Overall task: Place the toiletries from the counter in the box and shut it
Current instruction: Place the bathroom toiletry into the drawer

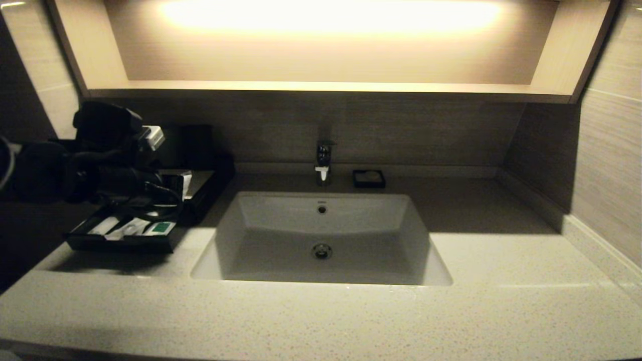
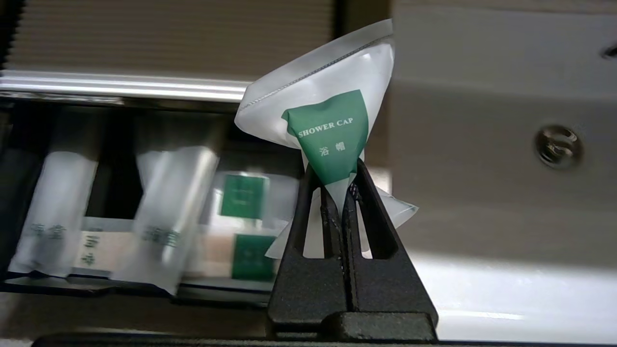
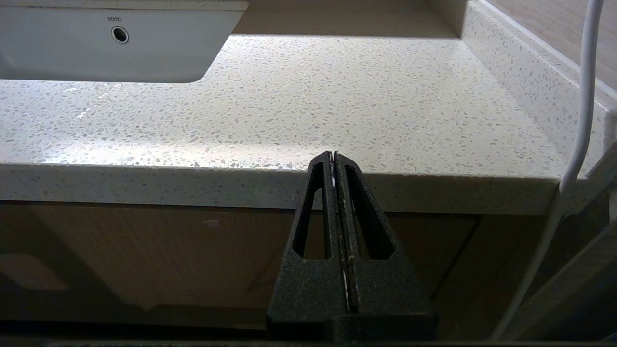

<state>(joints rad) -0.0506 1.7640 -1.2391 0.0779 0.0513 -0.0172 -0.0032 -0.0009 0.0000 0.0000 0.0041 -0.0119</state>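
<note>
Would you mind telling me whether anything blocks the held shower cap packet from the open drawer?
Nothing visible does: the left gripper holds the packet by the open drawer, which already contains other packets.

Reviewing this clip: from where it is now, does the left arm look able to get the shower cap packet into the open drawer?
Probably yes. The left gripper is shut on the shower cap packet beside the open drawer, which stands pulled out with packets already lying inside. Nothing covers the drawer's top.

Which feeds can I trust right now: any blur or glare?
Head view: shelf light blown out, left gripper and drawer in shadow. Left wrist view: shower cap packet sharp, drawer packets smeared. Right wrist view: sharp, unevenly lit counter.
</note>
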